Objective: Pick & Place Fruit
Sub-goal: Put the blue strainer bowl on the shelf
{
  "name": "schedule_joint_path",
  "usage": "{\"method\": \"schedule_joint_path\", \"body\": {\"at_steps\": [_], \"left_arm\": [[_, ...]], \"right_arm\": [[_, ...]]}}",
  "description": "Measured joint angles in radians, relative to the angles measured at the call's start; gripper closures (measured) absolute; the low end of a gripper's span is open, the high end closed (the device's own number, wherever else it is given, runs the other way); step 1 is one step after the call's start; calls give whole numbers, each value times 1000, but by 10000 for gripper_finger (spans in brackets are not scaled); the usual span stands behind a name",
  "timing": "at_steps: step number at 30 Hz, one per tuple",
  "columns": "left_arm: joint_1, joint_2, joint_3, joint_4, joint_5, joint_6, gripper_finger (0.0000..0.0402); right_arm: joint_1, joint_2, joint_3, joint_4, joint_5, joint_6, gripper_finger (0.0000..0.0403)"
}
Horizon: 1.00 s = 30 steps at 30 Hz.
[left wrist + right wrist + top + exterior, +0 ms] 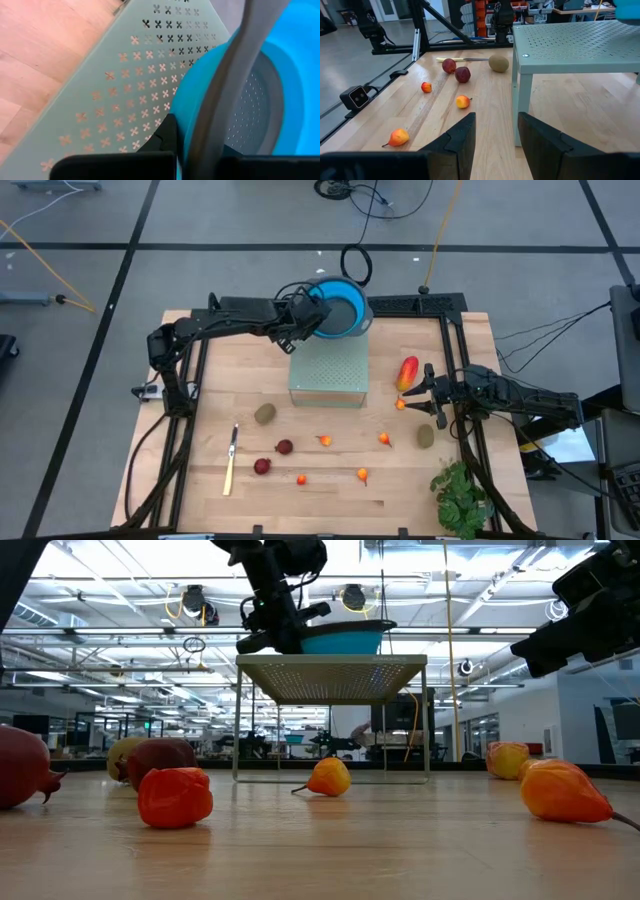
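A blue bowl [340, 308] with a grey perforated inside is at the far end of a pale green perforated stand [330, 370], and my left gripper [318, 310] is shut on its rim. The fruit lies on the wooden table around the stand. There are brownish ovals [264, 413] [426, 437], dark red round ones [284, 447] [262, 466], small orange ones [324, 441] [384, 439] [362, 474], and a red-and-yellow piece [407, 372]. My right gripper [428, 395] waits open at the table's right, level, with nothing between its fingers [465, 132]. My left gripper holds the blue bowl by its rim [197, 105], on the side toward the table's left. One finger [167, 135] is outside the wall and the other is hidden inside. It comes slanting down from the left. The bowl [345, 637] is at the stand's top; I cannot tell whether it rests there.
A yellow-handled knife [231, 460] lies near the table's left front. A leafy green plant [462, 495] stands at the front right corner. A tiny orange fruit [401, 405] lies just ahead of my right gripper. Black frame rails run along both table sides.
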Motion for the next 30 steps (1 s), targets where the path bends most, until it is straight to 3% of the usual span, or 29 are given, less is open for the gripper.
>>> {"method": "schedule_joint_path", "body": {"at_steps": [22,30], "left_arm": [[0,0,0,-2,-1,-4,400],[0,0,0,-2,-1,-6,370]], "right_arm": [[0,0,0,0,0,0,264],[0,0,0,0,0,0,264]]}}
